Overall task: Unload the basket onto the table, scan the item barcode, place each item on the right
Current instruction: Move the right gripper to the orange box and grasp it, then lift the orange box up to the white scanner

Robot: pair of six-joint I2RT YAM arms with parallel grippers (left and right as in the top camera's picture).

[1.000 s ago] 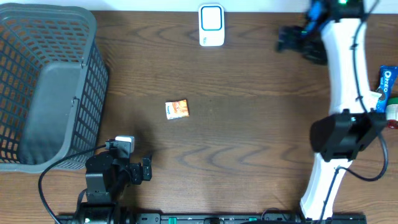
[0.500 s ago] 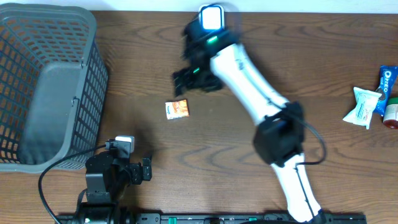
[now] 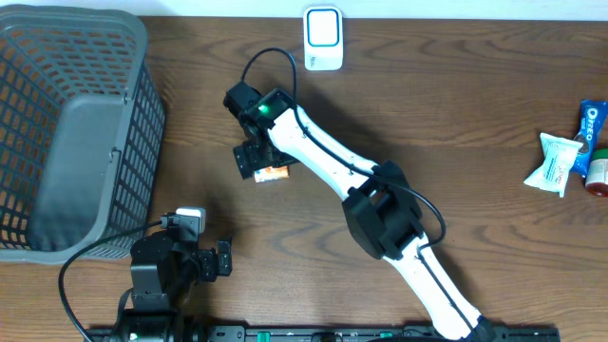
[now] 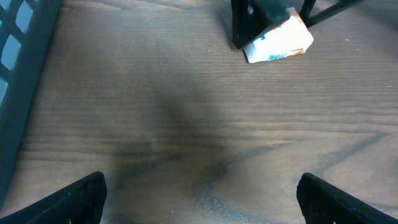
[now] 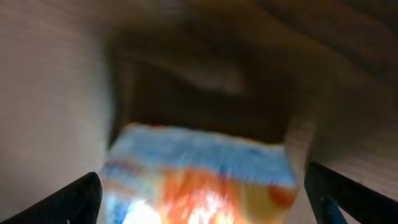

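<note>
Broadly, the brown wooden bench [image 3: 456,114] spreads under everything, with the grey mesh basket [image 3: 142,123] filling its left end. My right arm [image 3: 328,166] reaches diagonally across the middle, and my right hand [image 3: 253,160] hangs low with its fingers spread wide apart. My left hand [image 3: 223,258] sits near the front edge just beside the basket, fingers equally wide, gripping nothing, only bare wood beneath it. Well off at the right edge lie a white wrapped snack [image 3: 554,161] and a blue Oreo pack [image 3: 591,122]. A white scanner [image 3: 323,38] stands at the far edge, near the centre. Smallest is the orange-and-white packet [image 3: 275,172], flat on the bench directly under my right hand; my wrist view is blurred, so it seems to lie between the fingers, though contact is unclear.
</note>
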